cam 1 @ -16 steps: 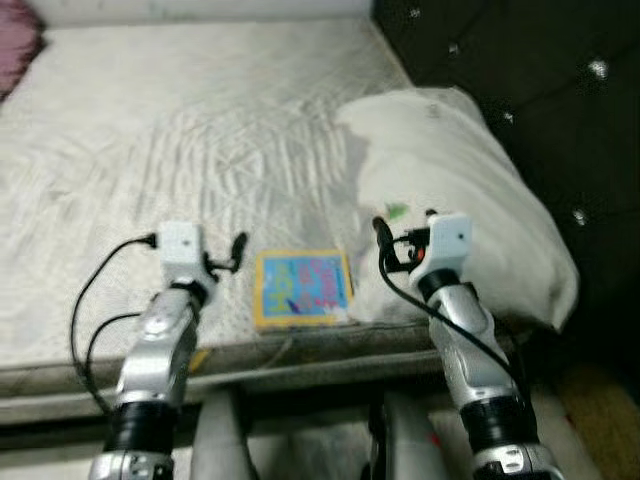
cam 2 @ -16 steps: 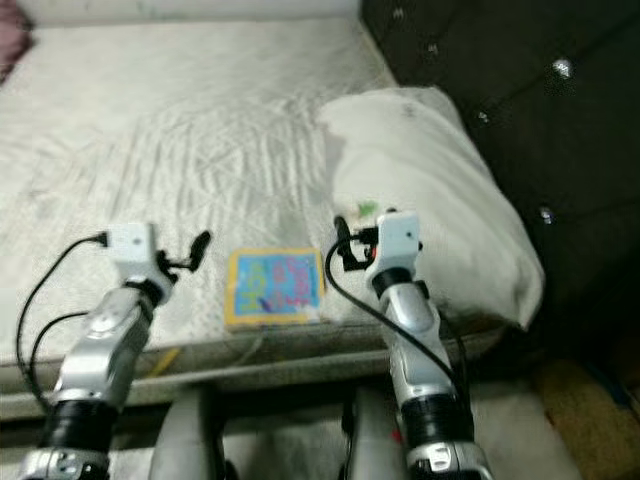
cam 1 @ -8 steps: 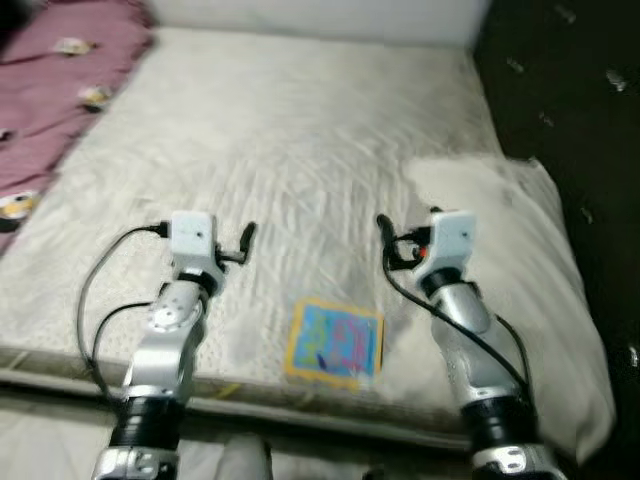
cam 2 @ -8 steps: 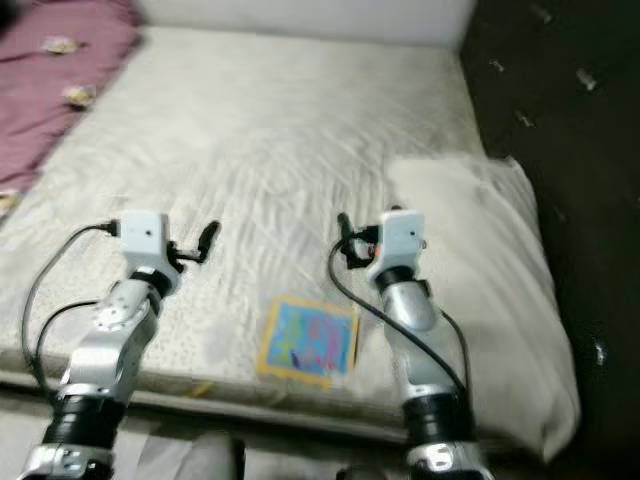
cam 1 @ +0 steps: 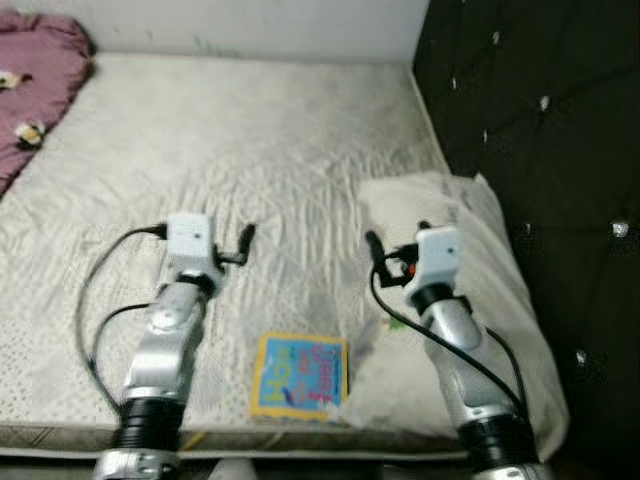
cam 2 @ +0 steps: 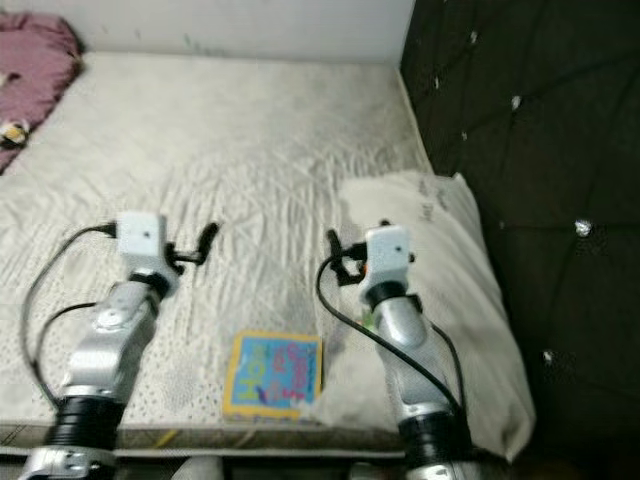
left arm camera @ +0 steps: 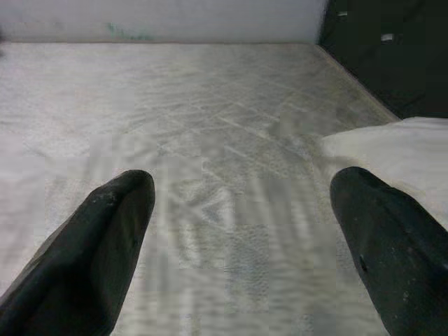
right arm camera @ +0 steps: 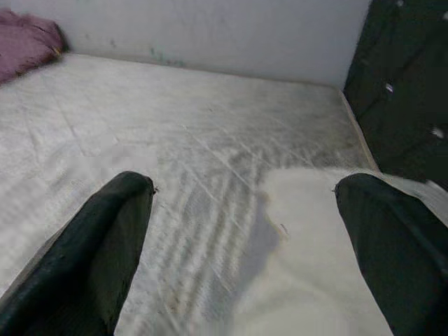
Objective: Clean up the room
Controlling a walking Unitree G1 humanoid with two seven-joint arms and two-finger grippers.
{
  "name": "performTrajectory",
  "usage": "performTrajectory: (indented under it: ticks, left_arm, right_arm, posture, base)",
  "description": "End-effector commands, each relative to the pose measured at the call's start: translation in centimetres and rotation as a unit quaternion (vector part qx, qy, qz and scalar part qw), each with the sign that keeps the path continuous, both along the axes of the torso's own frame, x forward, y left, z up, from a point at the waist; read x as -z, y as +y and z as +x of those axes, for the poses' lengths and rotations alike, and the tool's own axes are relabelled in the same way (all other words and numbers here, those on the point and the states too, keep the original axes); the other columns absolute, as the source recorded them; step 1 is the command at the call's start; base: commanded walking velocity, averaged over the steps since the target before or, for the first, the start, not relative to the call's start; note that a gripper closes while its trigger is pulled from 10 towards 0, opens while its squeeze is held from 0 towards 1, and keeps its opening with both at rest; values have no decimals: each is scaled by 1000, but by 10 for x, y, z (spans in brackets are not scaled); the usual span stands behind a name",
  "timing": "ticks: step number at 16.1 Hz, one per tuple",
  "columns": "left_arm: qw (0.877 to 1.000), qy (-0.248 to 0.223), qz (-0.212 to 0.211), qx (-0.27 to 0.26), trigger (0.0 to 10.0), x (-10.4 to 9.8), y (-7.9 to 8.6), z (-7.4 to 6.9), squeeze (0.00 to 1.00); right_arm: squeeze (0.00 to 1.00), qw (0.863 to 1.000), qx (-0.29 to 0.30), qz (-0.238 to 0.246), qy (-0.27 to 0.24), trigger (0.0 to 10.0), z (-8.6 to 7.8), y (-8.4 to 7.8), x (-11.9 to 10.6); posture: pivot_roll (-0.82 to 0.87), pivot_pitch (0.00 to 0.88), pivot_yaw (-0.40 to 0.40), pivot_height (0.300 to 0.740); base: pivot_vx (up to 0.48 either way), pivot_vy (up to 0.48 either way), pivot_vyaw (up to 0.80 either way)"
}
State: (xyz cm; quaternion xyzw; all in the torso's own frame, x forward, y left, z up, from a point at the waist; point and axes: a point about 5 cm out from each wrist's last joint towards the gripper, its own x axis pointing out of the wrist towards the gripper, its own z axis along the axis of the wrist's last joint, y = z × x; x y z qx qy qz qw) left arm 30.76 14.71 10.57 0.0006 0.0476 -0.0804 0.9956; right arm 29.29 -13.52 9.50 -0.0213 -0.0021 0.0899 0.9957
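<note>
left eye view is mostly taken up by the bed, a pale quilted mattress with lots of creases, seen from its near edge looking toward a white wall at the far side. on the robot's right a dark tufted headboard with shiny studs is seen running along the mattress. a big white pillow is laid flat against that headboard, near the front corner of the bed. a maroon blanket is bunched up at the far left corner, with a couple of small pale patches on it.

both silver arms are held out over the mattress. the left gripper is hovering above the bare sheet, jaws spread wide apart with nothing between them. the right gripper is held over the inner edge of the pillow, jaws also wide apart and empty. black cables are looped off both wrists.

smallest thing: a picture book with a yellow border and a blue cover with pink lettering, lying flat on the mattress close to the near edge. it's placed between the two arms, just beside the pillow's front corner, with neither gripper touching it. a small green bit can be made out on the pillow by the right forearm, too blurry to tell what it is.
</note>
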Motion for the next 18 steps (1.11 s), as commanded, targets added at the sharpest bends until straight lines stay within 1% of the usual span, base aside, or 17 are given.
performTrajectory:
  ticks: [1, 3, 4, 8, 11, 15, 17, 18]
  left_arm:
    - [1000, 4, 1, 6, 10000, 0, -2, 0, 0]
    - [1000, 10, -5, 0, 10000, 1, 0, 0, 0]
    - [1000, 11, -7, 1, 10000, 2, 1, -1, 0]
    - [1000, 8, -1, 5, 10000, 1, 1, -1, 0]
    - [1000, 6, -1, 5, 10000, 0, 0, -1, 0]
    - [1000, 5, -1, 6, 10000, 0, 0, 0, 0]
    - [1000, 8, -2, 3, 10000, 0, 0, -1, 0]
    - [1000, 9, -2, 2, 10000, 1, 0, -1, 0]
  right_arm:
    - [0, 1000, 4, 0, -4, 10000, 0, -2, -3]
    - [0, 1000, 3, -3, -7, 10000, 3, -2, -4]
    - [0, 1000, 4, -4, -9, 10000, 4, -2, -5]
    - [0, 1000, 2, -8, -11, 10000, 6, 0, -5]
    - [0, 1000, -11, -9, -13, 10000, 3, 4, -4]
    - [0, 1000, -11, -9, -13, 10000, 3, 3, -4]
    - [0, 999, -26, -28, -23, 10000, 3, 7, -6]
    - [0, 999, -28, -27, -23, 10000, 3, 9, -6]
  posture:
    - [-24, 0, -13, 740]
    - [-21, 0, -16, 740]
    - [-21, 0, -16, 740]
    - [-13, 0, -16, 740]
    - [-16, 0, -16, 740]
    - [-15, 0, -17, 740]
    - [-14, 0, -19, 740]
    - [-14, 0, -19, 740]
  base:
    - [0, 0, 0]
    - [0, 0, 0]
    - [0, 322, 0]
    - [0, 480, 0]
    - [0, 480, 0]
    - [0, 480, 0]
    - [0, 480, 0]
    - [0, 480, 0]
